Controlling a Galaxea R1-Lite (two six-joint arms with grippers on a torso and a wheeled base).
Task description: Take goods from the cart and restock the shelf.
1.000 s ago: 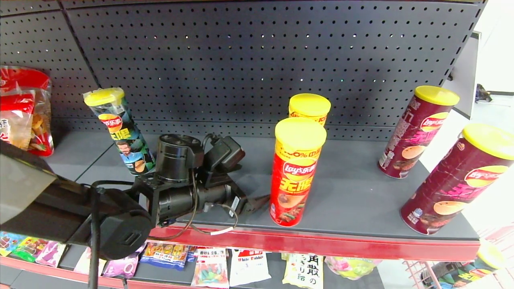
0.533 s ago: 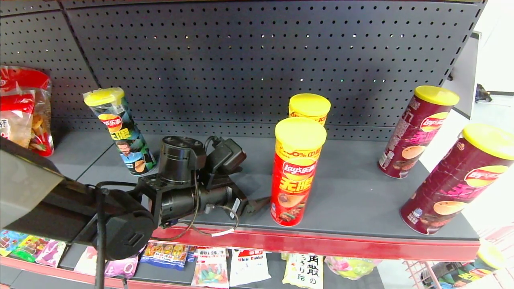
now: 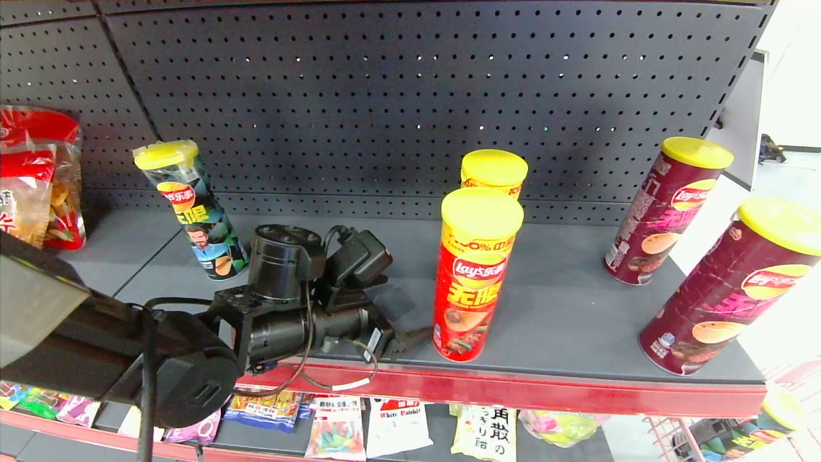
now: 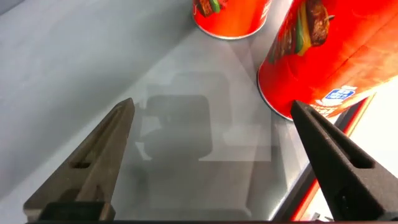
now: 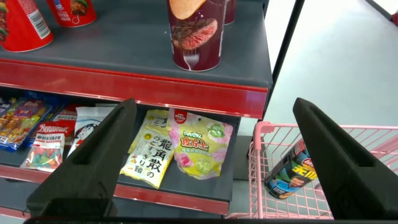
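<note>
Bare shelf (image 3: 564, 308) is lying open at centre-right of the frame, between the red canister (image 3: 478, 276) and the nearer maroon canister (image 3: 725, 289).

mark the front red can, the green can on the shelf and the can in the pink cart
front red can (image 3: 478, 276), head view, label middle
green can (image 3: 199, 218), head view, label middle
can in the pink cart (image 5: 290, 177), right wrist view, side wall

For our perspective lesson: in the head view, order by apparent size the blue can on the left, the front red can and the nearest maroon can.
1. nearest maroon can
2. front red can
3. blue can
The blue can stands farther back, which may make it look smaller.
</note>
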